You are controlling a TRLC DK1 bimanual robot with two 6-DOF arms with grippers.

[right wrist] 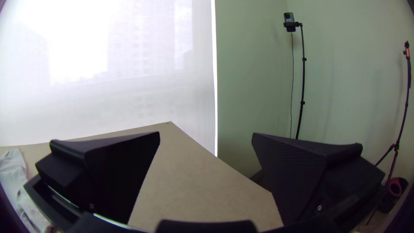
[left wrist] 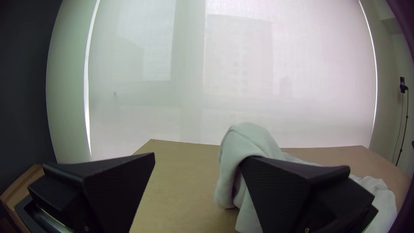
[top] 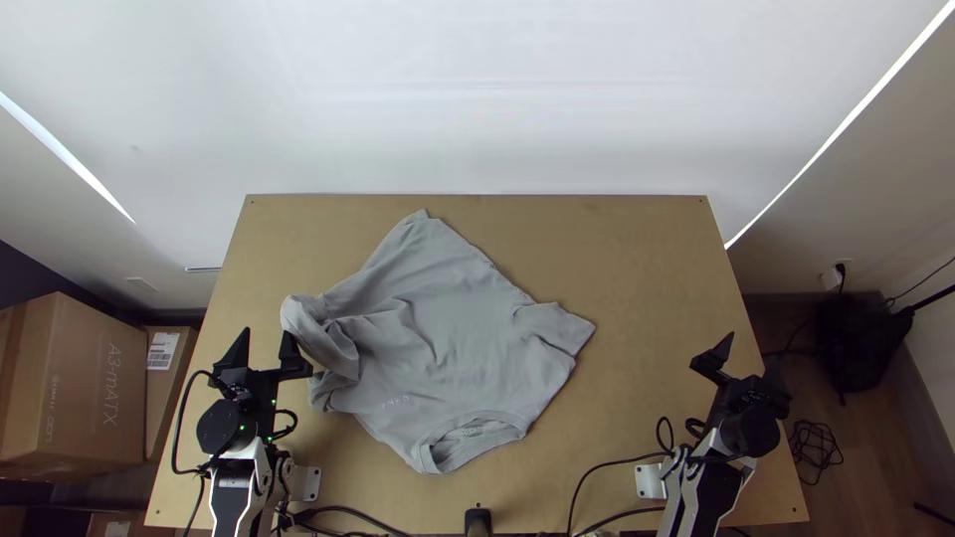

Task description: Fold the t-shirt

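T-shirt (top: pixel 448 318) spread, one side bunched; flattening and all folding judged outstanding. Left end effector (left wrist: pixel 197 158) and right end effector (right wrist: pixel 206 133) released.

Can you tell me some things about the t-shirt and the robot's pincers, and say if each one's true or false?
1. The t-shirt is grey. True.
2. The t-shirt is folded into a neat square. False: it lies mostly spread out, bunched at the side near the left pincer.
3. The left pincer is open. True.
4. The right pincer is gripping the t-shirt. False: it is open and away from the cloth.
5. The collar is nearest the table's far edge. False: it is towards the near edge.
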